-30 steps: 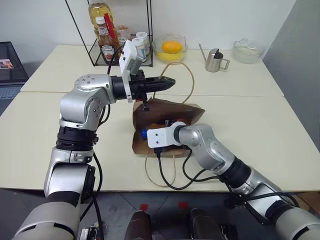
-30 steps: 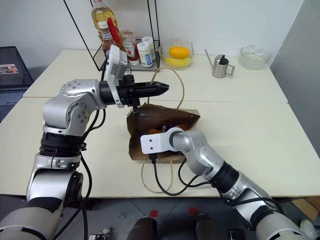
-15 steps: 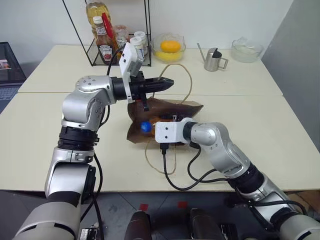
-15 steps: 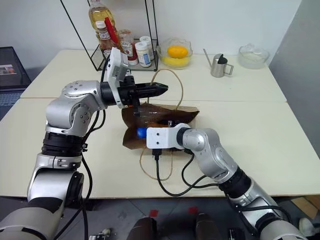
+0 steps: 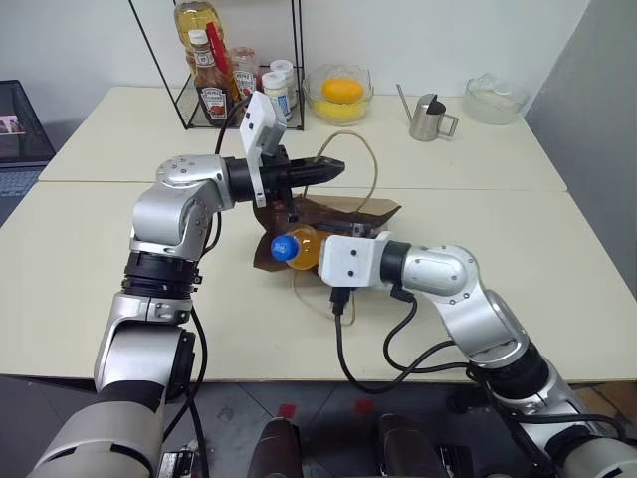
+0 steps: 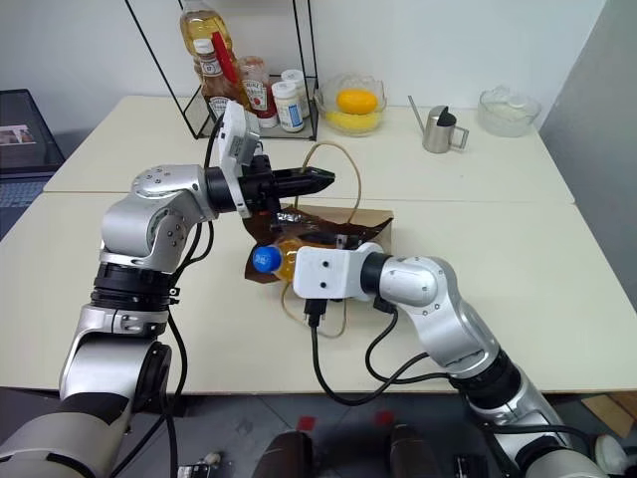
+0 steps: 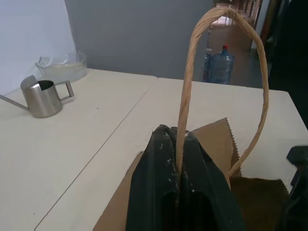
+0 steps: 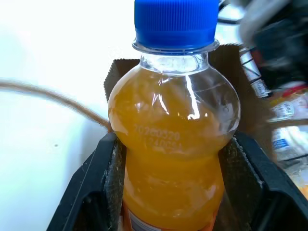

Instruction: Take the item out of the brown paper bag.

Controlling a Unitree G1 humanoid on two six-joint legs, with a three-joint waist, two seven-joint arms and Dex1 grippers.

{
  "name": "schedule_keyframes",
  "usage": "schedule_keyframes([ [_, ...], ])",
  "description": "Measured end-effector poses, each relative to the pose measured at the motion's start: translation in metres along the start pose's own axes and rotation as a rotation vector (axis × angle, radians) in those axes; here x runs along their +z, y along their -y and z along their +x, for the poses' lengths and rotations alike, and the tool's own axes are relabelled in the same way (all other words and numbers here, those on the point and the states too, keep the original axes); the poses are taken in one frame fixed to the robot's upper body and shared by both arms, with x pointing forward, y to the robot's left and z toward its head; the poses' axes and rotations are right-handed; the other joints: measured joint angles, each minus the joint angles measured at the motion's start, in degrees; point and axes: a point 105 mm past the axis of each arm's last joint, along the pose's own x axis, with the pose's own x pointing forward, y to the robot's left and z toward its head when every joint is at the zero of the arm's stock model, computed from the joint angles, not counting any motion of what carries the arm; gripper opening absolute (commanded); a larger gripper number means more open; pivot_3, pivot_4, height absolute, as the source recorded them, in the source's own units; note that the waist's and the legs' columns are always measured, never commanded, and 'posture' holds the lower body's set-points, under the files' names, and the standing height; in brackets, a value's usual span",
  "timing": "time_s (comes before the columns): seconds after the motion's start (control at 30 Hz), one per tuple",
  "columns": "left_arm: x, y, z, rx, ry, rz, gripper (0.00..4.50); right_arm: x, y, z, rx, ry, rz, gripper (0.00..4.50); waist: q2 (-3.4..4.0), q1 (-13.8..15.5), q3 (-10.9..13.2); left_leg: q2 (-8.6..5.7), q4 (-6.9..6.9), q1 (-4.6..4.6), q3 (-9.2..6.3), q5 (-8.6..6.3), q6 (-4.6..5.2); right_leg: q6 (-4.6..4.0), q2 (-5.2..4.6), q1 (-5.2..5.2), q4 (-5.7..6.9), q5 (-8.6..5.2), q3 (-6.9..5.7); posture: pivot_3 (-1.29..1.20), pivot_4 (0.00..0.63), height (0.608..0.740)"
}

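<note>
Nearest to the robot, the right claw (image 8: 168, 192) is clamped on the item (image 5: 295, 247), a small bottle of orange drink; its two fingers (image 8: 98, 187) press on both sides of the body. The blue cap (image 6: 264, 260) and the shoulder of the bottle are already outside the mouth of the brown paper bag (image 5: 343, 214), well above the table (image 5: 80, 279).

I think the bottle could slip, because its round plastic wall is smooth. The loose cord handle (image 5: 328, 304) under the right wrist could also catch on the arm and drag the bag along.

The right forearm lies low, almost level, pointing to the left. Behind it the left claw (image 7: 174, 144) is closed on the other handle (image 7: 221, 62) and holds it up, its arm bent and pointing to the right.
</note>
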Motion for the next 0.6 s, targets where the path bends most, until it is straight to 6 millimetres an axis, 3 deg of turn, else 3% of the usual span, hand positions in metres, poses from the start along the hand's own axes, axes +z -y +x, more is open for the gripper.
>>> schedule_keyframes([
  [0.23, 0.005, -0.001, 0.002, -0.002, 0.01, 0.024, 0.0, 0.01, 0.007, -0.018, -0.053, 0.059, 0.022, 2.43, 0.0, 0.04, 0.0, 0.0, 0.0, -0.06, 0.0, 0.0, 0.0, 0.0, 0.0, -0.05, 0.0, 0.0, 0.0, 0.0, 0.15, 0.74],
  [0.4, -0.006, -0.001, 0.009, -0.016, -0.006, 0.002, 0.0, 0.03, 0.031, -0.041, -0.187, 0.142, 0.014, 2.43, 0.0, 0.08, 0.0, 0.0, 0.02, -0.12, -0.01, 0.0, 0.0, 0.0, 0.0, -0.06, 0.0, 0.0, -0.01, 0.0, 0.15, 0.74],
  [0.6, -0.005, -0.005, 0.015, -0.022, -0.002, 0.016, 0.0, 0.032, 0.047, -0.058, -0.275, 0.144, 0.053, 2.42, 0.0, 0.08, 0.0, -0.01, 0.03, -0.17, -0.02, 0.0, 0.0, 0.0, 0.0, -0.11, 0.0, 0.0, -0.03, 0.0, 0.15, 0.74],
])
